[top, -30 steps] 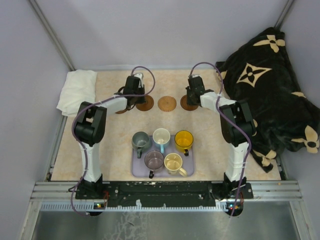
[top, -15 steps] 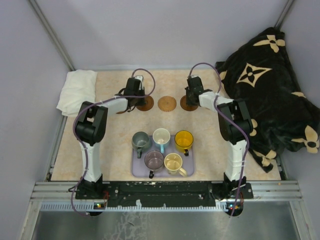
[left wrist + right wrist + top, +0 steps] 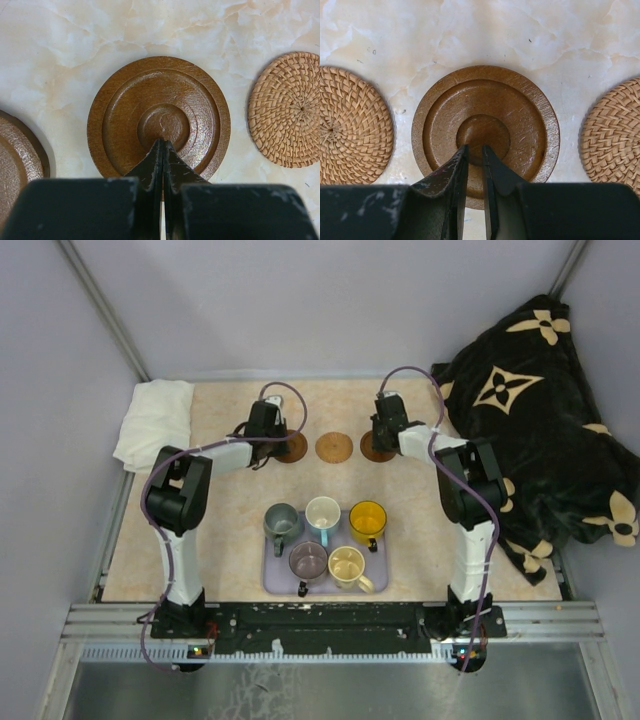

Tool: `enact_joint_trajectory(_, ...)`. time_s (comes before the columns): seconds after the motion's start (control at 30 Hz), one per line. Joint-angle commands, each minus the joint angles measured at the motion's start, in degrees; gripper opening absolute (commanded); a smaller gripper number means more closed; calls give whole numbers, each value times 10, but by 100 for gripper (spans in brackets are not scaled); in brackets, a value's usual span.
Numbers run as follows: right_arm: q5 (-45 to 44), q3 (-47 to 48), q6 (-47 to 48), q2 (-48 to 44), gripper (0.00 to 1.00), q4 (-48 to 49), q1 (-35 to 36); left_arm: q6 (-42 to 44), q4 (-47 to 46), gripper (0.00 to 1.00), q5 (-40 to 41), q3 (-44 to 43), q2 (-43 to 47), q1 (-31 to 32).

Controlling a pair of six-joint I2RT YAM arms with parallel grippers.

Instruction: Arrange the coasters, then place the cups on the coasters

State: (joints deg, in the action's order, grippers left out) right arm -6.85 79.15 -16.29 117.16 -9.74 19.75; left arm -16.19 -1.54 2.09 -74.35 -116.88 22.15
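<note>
A: Checking left fingers [image 3: 154, 167]: pressed together, empty, tips over the centre of a dark coaster [image 3: 158, 95].
B: And right fingers [image 3: 451, 175]: slightly apart, empty, over a second dark coaster [image 3: 485, 100]. Both lie far on the bench [image 3: 220, 500]; cups [image 3: 322, 512] on the near tray [image 3: 272, 582].

Five round coasters [image 3: 335, 448] lie flat in a row on the far desk [image 3: 220, 530], none touching: a dark brown coaster [image 3: 17, 165], a ringed wooden coaster [image 3: 159, 117], a woven coaster [image 3: 287, 110], a second ringed coaster [image 3: 485, 100] and a second woven coaster [image 3: 612, 135]. Five cups stand upright on a lavender tray [image 3: 272, 582]: grey-green cup [image 3: 281, 520], white cup [image 3: 322, 512] and yellow cup [image 3: 367, 520] behind, purplish cup [image 3: 308, 561] and cream cup [image 3: 346, 565] in front.
</note>
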Motion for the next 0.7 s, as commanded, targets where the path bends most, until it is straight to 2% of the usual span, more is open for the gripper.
enact_joint_trajectory(0.0,5,-9,-6,-20,18,-8,5,-5,43,0,-3,20,1,4)
enact_joint_trajectory(0.27,5,-2,-4,-19,18,-7,5,-6,44,0,4,17,1,4)
enact_joint_trajectory(0.67,-5,19,7,-17,19,-19,5,8,57,4,17,-47,-15,4)
